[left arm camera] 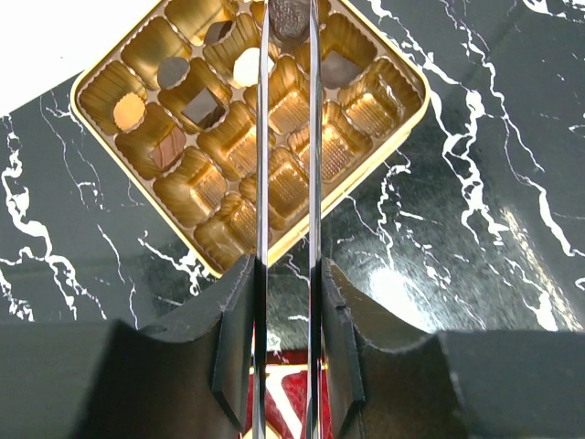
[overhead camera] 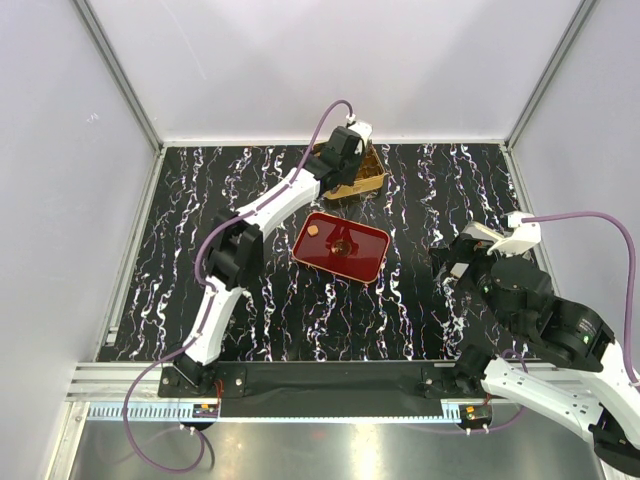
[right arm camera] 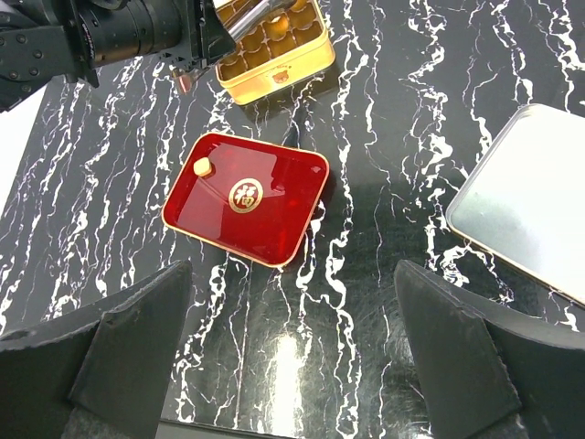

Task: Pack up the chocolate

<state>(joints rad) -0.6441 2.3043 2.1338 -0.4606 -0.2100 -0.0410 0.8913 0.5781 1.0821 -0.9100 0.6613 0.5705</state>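
My left gripper (left arm camera: pixel 286 306) (overhead camera: pixel 344 150) is shut on a pair of metal tweezers (left arm camera: pixel 262 183). Its blades reach out over the gold tin (left arm camera: pixel 402 69) (overhead camera: pixel 368 178) (right arm camera: pixel 274 55). A dark chocolate (left arm camera: pixel 291 18) is pinched between the blade tips above the tin's far cells. Several more chocolates lie in the cells, among them a tan round one (left arm camera: pixel 129 112), a dark square (left arm camera: pixel 203 107) and a cream piece (left arm camera: pixel 247 66). One tan chocolate (right arm camera: pixel 202 166) (overhead camera: pixel 313 229) sits on the red tray (right arm camera: pixel 274 215) (overhead camera: pixel 365 255). My right gripper (right arm camera: pixel 292 366) stands open and empty, near the table's right side.
A silvery flat lid or tray (right arm camera: pixel 530 210) lies to the right of the red tray in the right wrist view. The black marbled table (overhead camera: pixel 260 300) is walled by white panels at the back and both sides. The red tray bears a gold emblem (right arm camera: pixel 245 194).
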